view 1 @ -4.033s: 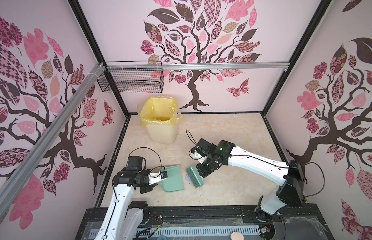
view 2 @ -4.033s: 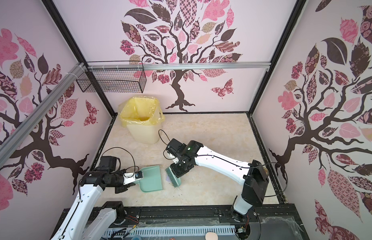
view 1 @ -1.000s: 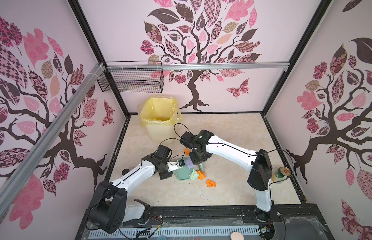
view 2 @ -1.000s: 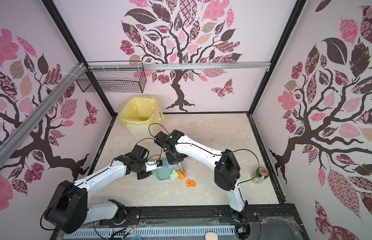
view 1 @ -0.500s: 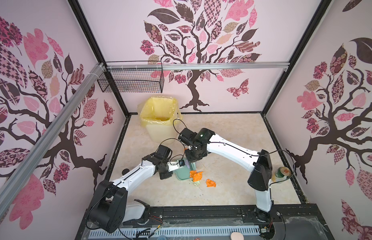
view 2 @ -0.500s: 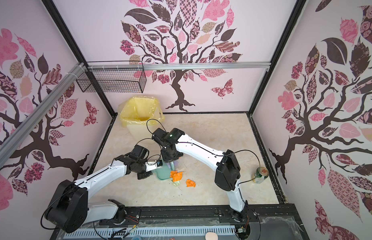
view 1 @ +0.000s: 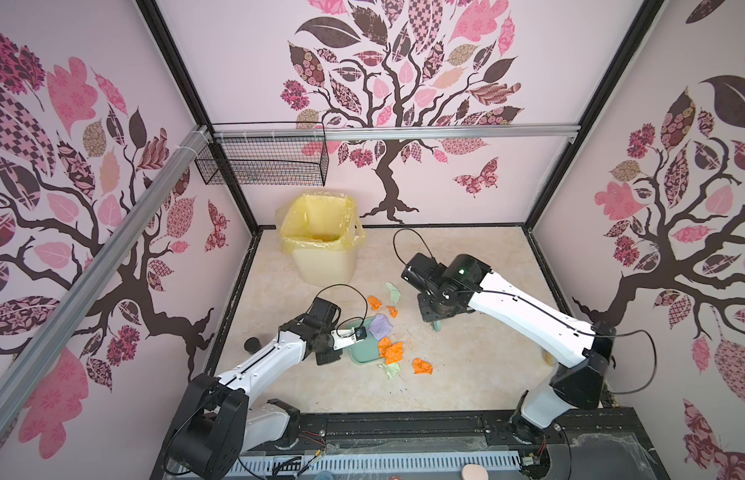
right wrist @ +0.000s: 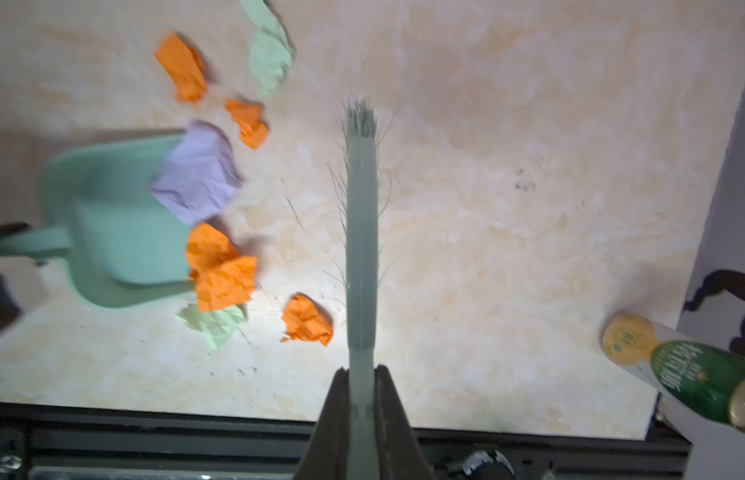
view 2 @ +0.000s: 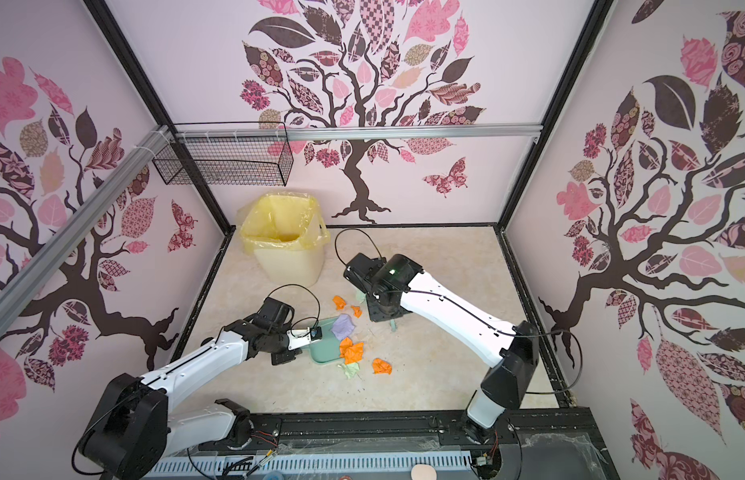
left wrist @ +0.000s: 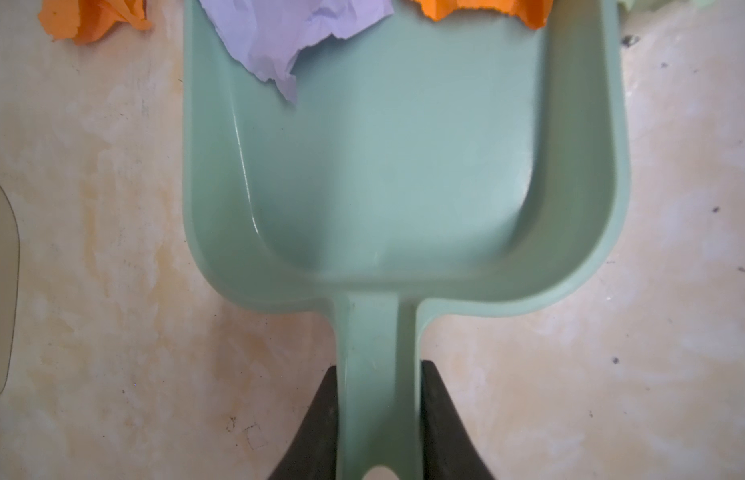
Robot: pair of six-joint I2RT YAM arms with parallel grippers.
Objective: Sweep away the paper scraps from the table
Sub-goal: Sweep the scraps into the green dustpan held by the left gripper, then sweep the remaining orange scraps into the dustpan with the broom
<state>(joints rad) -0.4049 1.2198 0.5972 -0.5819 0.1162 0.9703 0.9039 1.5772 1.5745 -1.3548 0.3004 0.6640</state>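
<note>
Barely begun: the crumpled orange, lilac and green paper scraps (view 1: 393, 351) lie mid-way on the beige marbled table (view 1: 466, 365), two overlapping the lip of the teal plastic dustpan (left wrist: 404, 166) clamped by the left gripper (left wrist: 379, 370), the right gripper (right wrist: 361, 370) pinching the teal bristle brush (right wrist: 362, 228).

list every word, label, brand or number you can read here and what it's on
No text here reads for certain.
White lettering on the green label of the bottle beside the wall, in the right wrist view: too blurred to read.
Small print on its yellow end: too small to read.
Dustpan, brush, yellow-lined bin: no markings show.
</note>
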